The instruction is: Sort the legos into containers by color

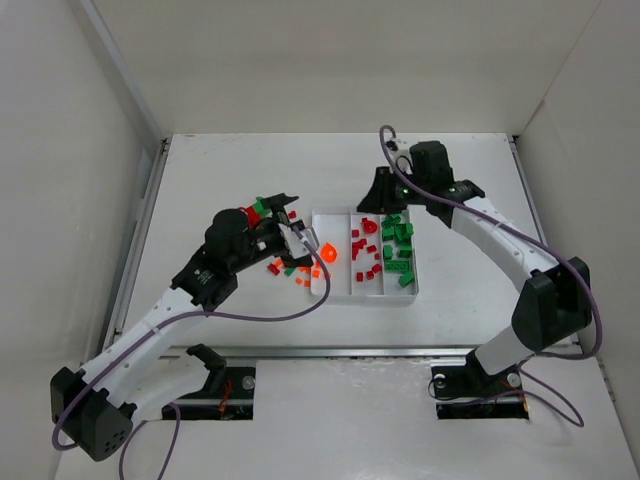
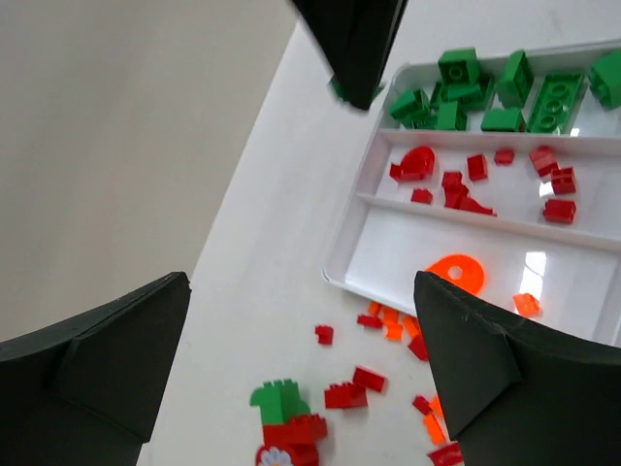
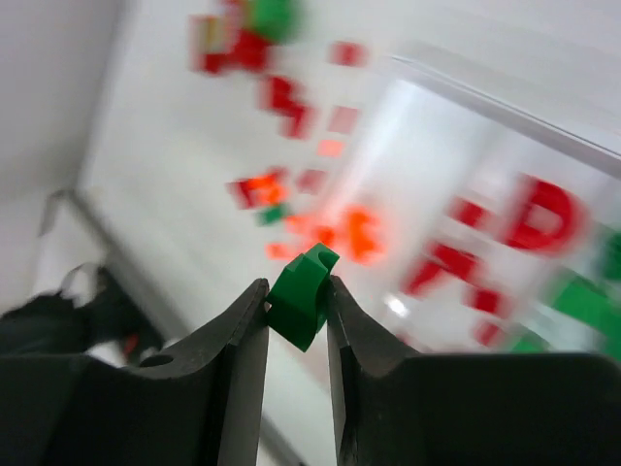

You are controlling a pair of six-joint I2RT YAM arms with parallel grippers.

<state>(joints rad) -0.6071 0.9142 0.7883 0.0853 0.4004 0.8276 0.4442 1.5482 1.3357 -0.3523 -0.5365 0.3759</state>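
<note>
The white tray [image 1: 366,296] has three compartments: orange legos [image 1: 328,253] in the left one, red [image 1: 367,250] in the middle, green [image 1: 398,245] in the right. Loose red, orange and green legos [image 1: 288,268] lie on the table by the tray's left side. My left gripper [image 1: 296,226] hangs open over them, nothing between its fingers [image 2: 471,354]. A green-on-red stack [image 2: 283,416] and red bricks [image 2: 354,388] lie below it. An orange arch piece [image 2: 456,274] rests in the nearest compartment. My right gripper [image 3: 297,291] is shut on a small green lego [image 3: 301,293], at the tray's far edge [image 1: 383,195].
White walls close in the table on the left, right and back. A raised rail runs along the table's left edge [image 1: 150,230]. Both arm bases [image 1: 225,385] sit at the near edge. The tip of the right gripper [image 2: 354,49] shows at the top of the left wrist view.
</note>
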